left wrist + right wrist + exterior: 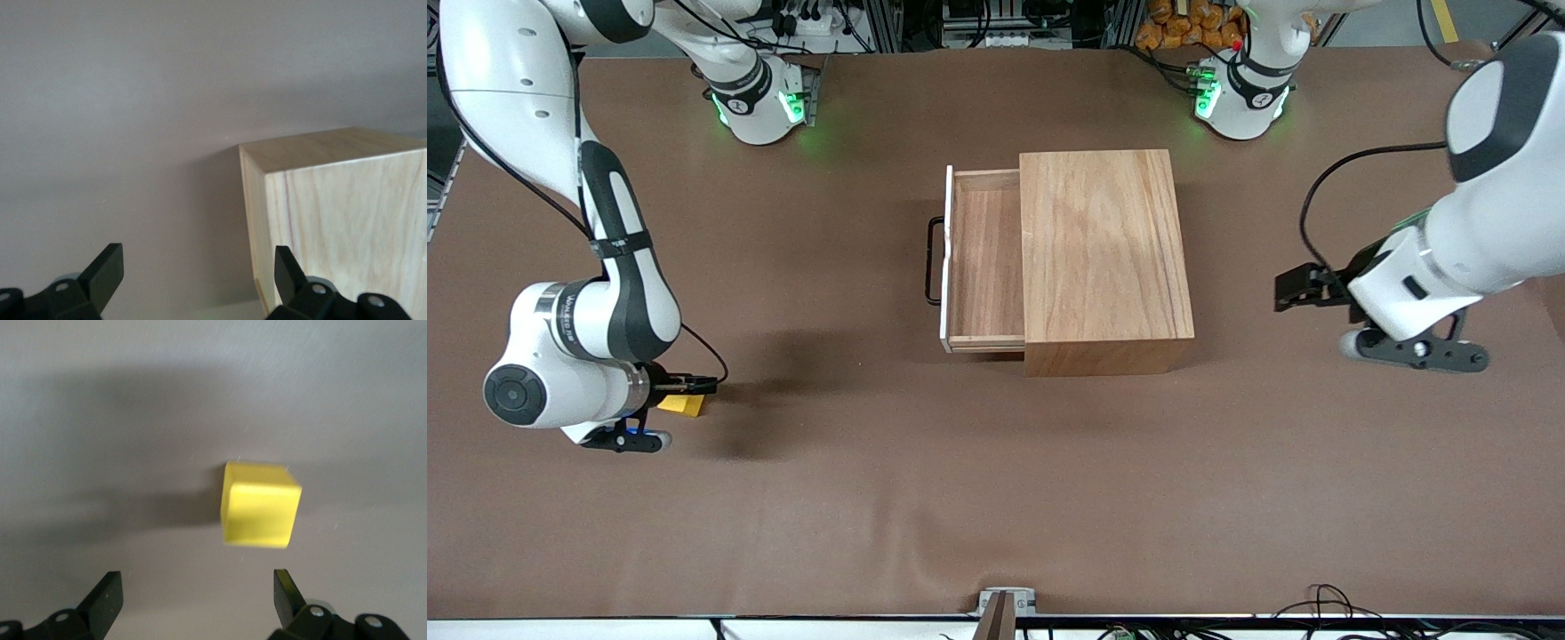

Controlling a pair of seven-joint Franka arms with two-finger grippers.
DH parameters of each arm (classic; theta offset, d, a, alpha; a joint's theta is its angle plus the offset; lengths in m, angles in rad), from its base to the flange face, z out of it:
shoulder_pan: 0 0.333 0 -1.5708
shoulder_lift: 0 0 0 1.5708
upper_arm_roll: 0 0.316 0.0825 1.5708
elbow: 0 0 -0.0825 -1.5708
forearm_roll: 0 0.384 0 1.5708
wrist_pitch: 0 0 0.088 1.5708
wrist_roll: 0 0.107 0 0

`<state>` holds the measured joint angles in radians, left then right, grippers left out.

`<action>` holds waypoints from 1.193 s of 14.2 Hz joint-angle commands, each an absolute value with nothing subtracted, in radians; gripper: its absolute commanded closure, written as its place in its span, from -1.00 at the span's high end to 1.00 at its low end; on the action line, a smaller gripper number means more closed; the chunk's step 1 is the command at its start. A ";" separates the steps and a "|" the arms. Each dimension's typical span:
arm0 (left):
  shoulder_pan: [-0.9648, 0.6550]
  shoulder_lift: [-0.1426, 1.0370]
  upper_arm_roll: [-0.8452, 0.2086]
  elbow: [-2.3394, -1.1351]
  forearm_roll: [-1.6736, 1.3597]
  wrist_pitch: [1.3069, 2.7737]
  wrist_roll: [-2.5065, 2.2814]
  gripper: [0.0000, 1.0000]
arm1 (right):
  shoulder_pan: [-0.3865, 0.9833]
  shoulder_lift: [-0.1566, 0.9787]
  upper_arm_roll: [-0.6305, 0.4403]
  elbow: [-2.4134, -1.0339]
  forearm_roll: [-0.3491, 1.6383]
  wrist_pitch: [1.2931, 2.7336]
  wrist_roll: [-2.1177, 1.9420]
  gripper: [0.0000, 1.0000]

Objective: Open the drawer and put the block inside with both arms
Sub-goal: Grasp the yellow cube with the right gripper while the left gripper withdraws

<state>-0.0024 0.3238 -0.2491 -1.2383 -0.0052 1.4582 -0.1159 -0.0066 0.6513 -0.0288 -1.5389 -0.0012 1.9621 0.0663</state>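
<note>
The block (685, 404) is seen lying on the table (871, 498) at the right arm's end, under the spread right gripper (694, 384). The drawer (983, 258) is pulled open. The left gripper (1288, 289), also spread, is held beside the wooden box (1103, 258).

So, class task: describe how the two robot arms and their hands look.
Both arms are glossy white with black joint sections, and black cables run along them. The bases glow green. The right hand and the left hand are black, each with two fingers.
</note>
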 commanded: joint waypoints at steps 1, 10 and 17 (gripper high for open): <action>-0.008 0.214 -0.214 -1.284 0.032 1.376 -0.100 1.00 | -0.089 0.704 -0.017 -1.513 0.002 2.084 0.063 1.00; -0.052 -0.024 -0.028 -1.440 -0.023 1.316 -0.008 1.00 | -0.080 0.750 -0.014 -1.552 0.063 2.120 0.144 1.00; -0.021 -0.058 -0.002 -1.486 -0.011 1.315 0.032 1.00 | -0.090 0.746 -0.015 -1.557 0.060 2.106 -0.050 0.01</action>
